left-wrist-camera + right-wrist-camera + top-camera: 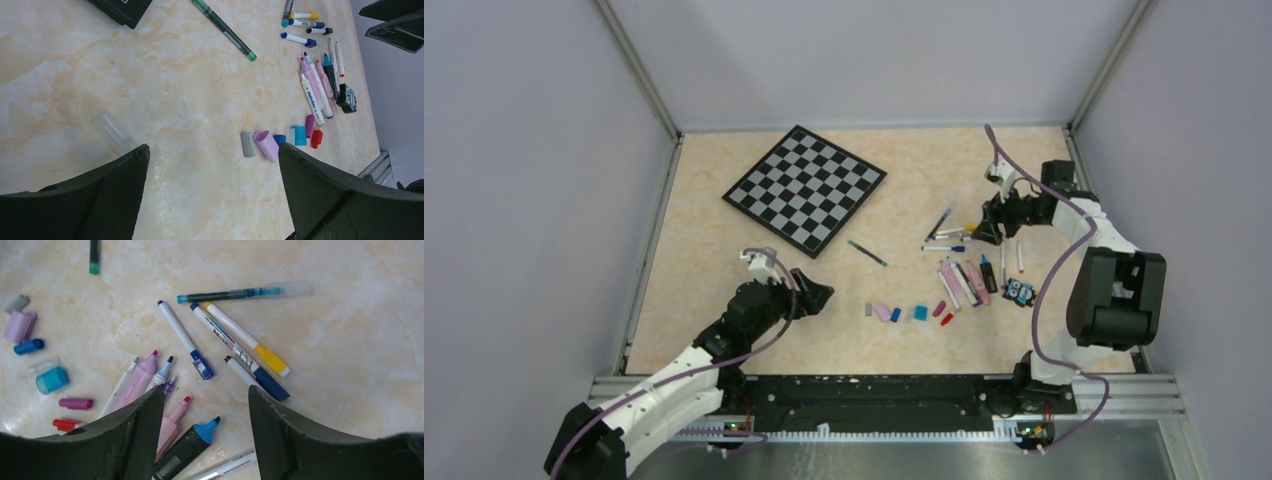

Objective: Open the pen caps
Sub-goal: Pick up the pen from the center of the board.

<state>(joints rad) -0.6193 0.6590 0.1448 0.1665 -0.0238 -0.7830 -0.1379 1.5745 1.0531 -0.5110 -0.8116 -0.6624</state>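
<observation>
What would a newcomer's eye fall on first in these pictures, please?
The black-and-white checkered board stands out first, lying askew at the far left-centre. Next come the colourful loose pen caps in a row near the front, and the scattered pens behind them to the right, with the open right gripper above them.

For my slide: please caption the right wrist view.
Right gripper, open, hovers above scattered pens; loose pen caps lie nearby.

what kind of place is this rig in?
Probably a lab robot cell: blank panel walls on aluminium framing, left arm and right arm bolted to a rail at the table edge, staged props: pens, loose caps, a checkered board.
</observation>
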